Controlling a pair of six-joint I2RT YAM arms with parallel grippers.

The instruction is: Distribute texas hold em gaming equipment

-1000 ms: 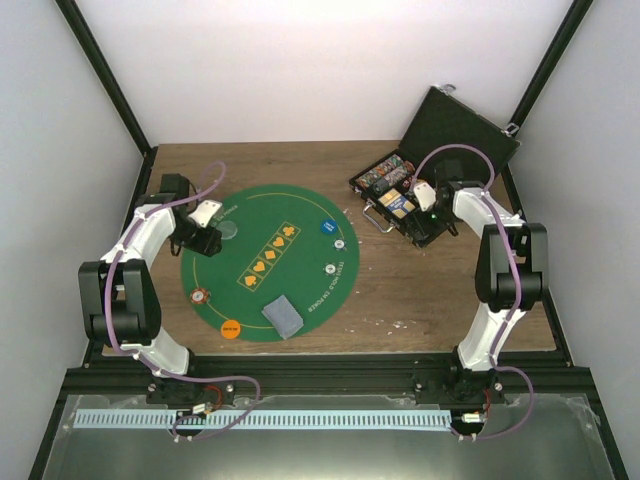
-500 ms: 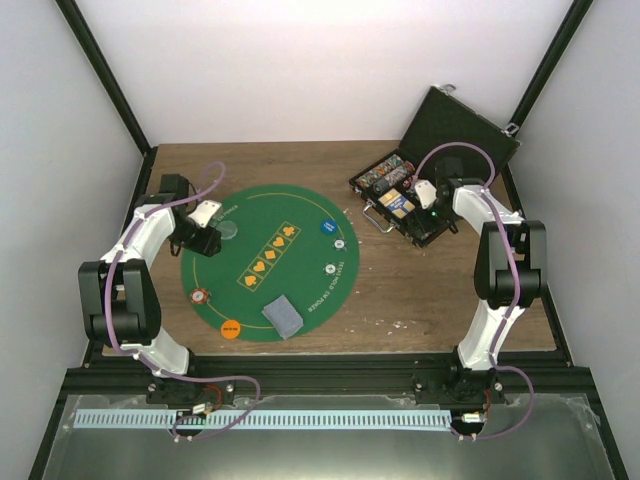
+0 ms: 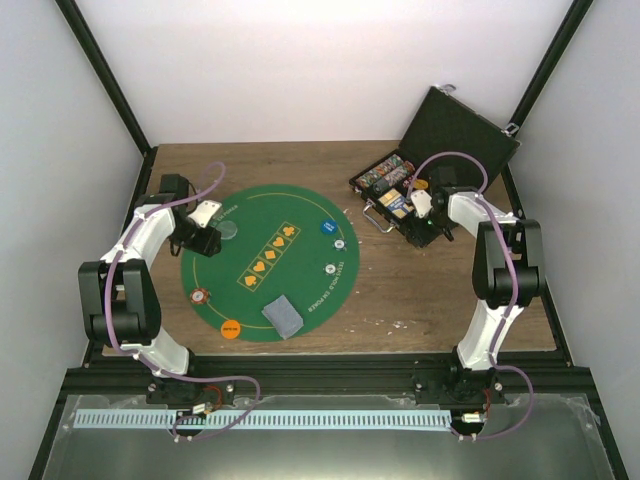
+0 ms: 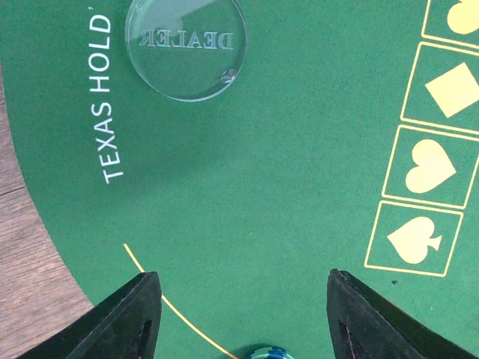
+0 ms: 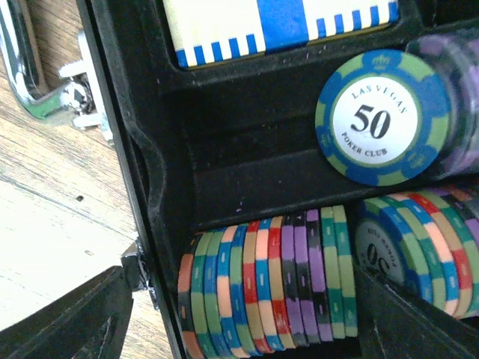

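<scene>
Bench (image 3: pixel 420 290) of wood between white walls (image 3: pixel 300 70), green mat (image 3: pixel 300 205) on it, we see left gripper (image 4: pixel 241 275) spread empty, right gripper (image 5: pixel 241 273) wide over chips (image 5: pixel 224 295) in case (image 5: pixel 224 172)

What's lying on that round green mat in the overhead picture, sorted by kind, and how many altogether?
Card pile: 1
Reddish poker chip: 1
Pale poker chips: 2
Clear dealer disc: 1
Orange disc: 1
Blue disc: 1
Total: 7
Not counted: a bluish piece barely showing at the edge of the left wrist view.
</scene>
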